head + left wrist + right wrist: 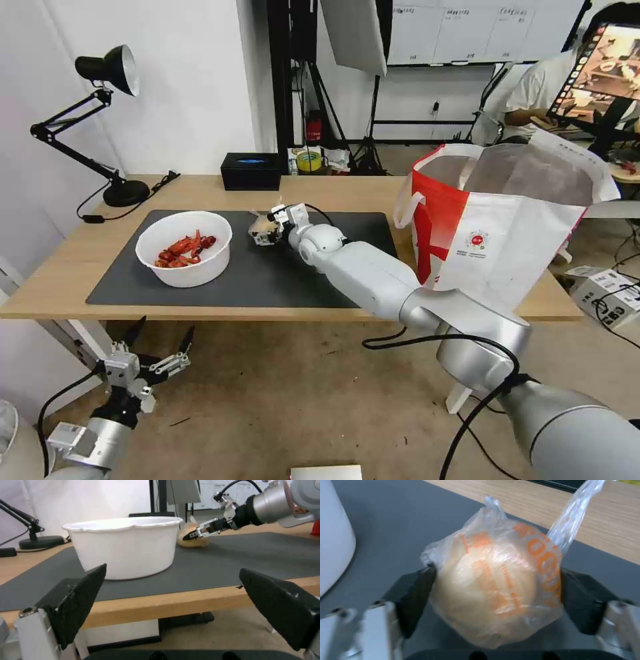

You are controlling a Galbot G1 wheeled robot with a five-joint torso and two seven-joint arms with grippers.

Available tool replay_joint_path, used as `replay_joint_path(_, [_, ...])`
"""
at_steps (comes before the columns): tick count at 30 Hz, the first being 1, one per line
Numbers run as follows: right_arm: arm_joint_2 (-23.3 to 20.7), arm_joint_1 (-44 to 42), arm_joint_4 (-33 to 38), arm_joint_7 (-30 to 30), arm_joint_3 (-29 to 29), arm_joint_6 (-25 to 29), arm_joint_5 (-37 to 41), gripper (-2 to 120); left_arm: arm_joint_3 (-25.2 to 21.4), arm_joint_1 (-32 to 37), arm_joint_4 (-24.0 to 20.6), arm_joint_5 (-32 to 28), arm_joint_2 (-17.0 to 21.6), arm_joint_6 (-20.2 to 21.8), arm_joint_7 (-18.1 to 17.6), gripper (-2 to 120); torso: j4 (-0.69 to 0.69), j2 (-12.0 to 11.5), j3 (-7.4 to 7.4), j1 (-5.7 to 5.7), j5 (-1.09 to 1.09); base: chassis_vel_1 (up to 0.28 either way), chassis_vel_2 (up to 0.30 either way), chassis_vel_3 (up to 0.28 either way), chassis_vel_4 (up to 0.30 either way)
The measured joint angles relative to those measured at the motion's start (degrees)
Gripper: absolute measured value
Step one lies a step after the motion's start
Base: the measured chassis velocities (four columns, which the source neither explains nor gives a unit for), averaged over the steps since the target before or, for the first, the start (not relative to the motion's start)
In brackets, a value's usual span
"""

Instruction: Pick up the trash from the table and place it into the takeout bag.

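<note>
- Up close, the right wrist view showed the right tool closing on the knotted clear plastic bag with a yellowish lump and orange print, its black pads on both sides.
- From the head view, that bag sat on the dark grey mat of the light-wood surface, beside the white round bowl of red crayfish shells; the boxy white takeout bag with red side panels stood open, well apart.
- Below the surface edge, the left tool hung spread wide.
</note>
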Motion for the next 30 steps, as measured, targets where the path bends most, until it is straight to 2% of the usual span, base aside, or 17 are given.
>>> replay_joint_path(1, [0.0, 0.0, 0.0, 0.0, 0.0, 0.0, 0.0, 82, 0.0, 0.0, 0.0, 0.0, 0.0, 0.0, 0.0, 100, 0.0, 0.0, 0.0, 0.0, 0.0, 0.0, 0.0, 0.0, 0.0])
replay_joint_path(4, [0.0, -0.1, -0.3, 0.2, 0.4, -0.2, 0.4, 68, 0.2, 0.1, -0.4, 0.1, -0.1, -0.1, 0.0, 100, 0.0, 0.0, 0.0, 0.0, 0.0, 0.0, 0.0, 0.0, 0.0])
replay_joint_path(5, [0.0, -0.1, -0.3, 0.2, 0.4, -0.2, 0.4, 68, 0.2, 0.1, -0.4, 0.1, -0.1, -0.1, 0.0, 100, 0.0, 0.0, 0.0, 0.0, 0.0, 0.0, 0.0, 0.0, 0.0])
replay_joint_path(9, [-0.1, -0.2, -0.4, 0.3, 1.1, -0.7, 0.7, 48, 0.2, 0.1, -0.6, 0.1, -0.1, -0.1, 0.0, 100, 0.0, 0.0, 0.0, 0.0, 0.0, 0.0, 0.0, 0.0, 0.0])
replay_joint_path(13, [-0.2, -0.2, -0.3, 0.4, 1.2, -0.9, 1.0, 42, 0.2, 0.1, -0.6, 0.1, 0.0, -0.1, 0.0, 100, 0.0, 0.0, 0.0, 0.0, 0.0, 0.0, 0.0, 0.0, 0.0])
replay_joint_path(15, [-0.2, -0.3, -0.1, 0.7, 1.3, -1.0, 1.3, 27, 0.2, 0.2, -0.6, 0.1, 0.1, -0.1, -0.1, 100, 0.0, 0.0, 0.0, 0.0, 0.0, 0.0, 0.0, 0.0, 0.0])
replay_joint_path(17, [-0.2, -0.4, 0.0, 0.8, 1.4, -1.0, 1.4, 24, 0.2, 0.2, -0.6, 0.1, 0.1, -0.1, -0.1, 100, 0.0, 0.0, 0.0, 0.0, 0.0, 0.0, 0.0, 0.0, 0.0])
replay_joint_path(20, [-0.2, -0.7, 0.1, 1.1, 1.5, -1.0, 1.6, 10, 0.3, 0.1, -0.4, 0.0, 0.3, -0.2, -0.1, 100, 0.0, 0.0, 0.0, 0.0, 0.0, 0.0, 0.0, 0.0, 0.0])
replay_joint_path(23, [-0.2, -1.0, 0.3, 1.4, 2.2, -1.1, 1.7, 4, 0.5, 0.0, -0.3, 0.0, 0.4, -0.2, -0.2, 100, 0.0, 0.0, 0.0, 0.0, 0.0, 0.0, 0.0, 0.0, 0.0])
replay_joint_path(28, [-0.5, -2.0, 1.8, 2.4, 4.3, -1.2, 1.7, 4, 0.6, -0.1, -0.2, 0.0, 0.4, -0.2, -0.2, 100, 0.01, 0.0, 0.0, 0.0, 0.0, 0.0, 0.0, 0.0, 0.0])
replay_joint_path(30, [-2.0, -2.8, 5.5, 3.7, 5.4, -1.1, 1.5, 4, 0.8, -0.1, -0.2, 0.0, 0.4, -0.2, -0.3, 100, 0.01, 0.0, 0.0, 0.0, 0.0, 0.0, 0.0, 0.0, 0.0])
